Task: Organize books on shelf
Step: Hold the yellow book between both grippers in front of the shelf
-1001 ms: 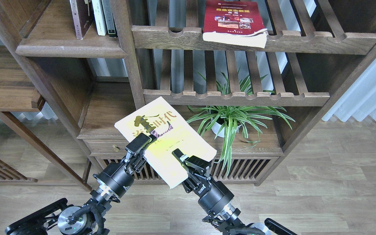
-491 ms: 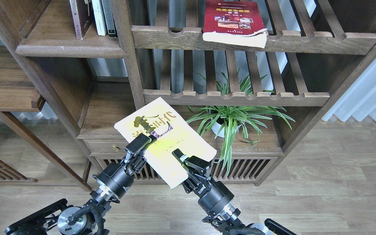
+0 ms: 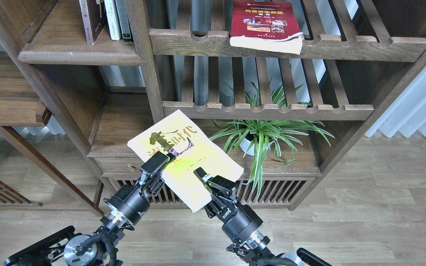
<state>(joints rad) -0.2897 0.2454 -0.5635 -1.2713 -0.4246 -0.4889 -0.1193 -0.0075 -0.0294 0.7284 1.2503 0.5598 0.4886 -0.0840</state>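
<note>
The big wooden bookcase [image 3: 144,74] filled the upper part of the head view. Its solid dark-brown shelf [image 3: 65,51] at upper left carried several upright volumes [image 3: 104,18] (a maroon one and slimmer pale and dark ones) packed side by side at its right end against the post. To the right, the upper slatted rack [image 3: 346,46] held the red book [image 3: 264,24] lying flat, cover up, its thick page edge overhanging the notched front rail and its long axis running front to back. The lower slatted rack [image 3: 264,109] sat below it, and beneath that a spider plant [image 3: 264,136] stood in a white pot on the cabinet top.

The yellow-green book [image 3: 185,157] was held in the air in front of the cabinet, cover facing up, well below the solid shelf. Its long axis ran diagonally, from lower right near the robot to upper left toward the bookcase, the title end pointing away.

Both black arms rose from the bottom edge and converged on the book. The left gripper [image 3: 156,167] clamped the book's left long edge, one finger lying on the cover. The right gripper [image 3: 202,177] gripped the near short edge, its upper finger pressed on the cover.
</note>
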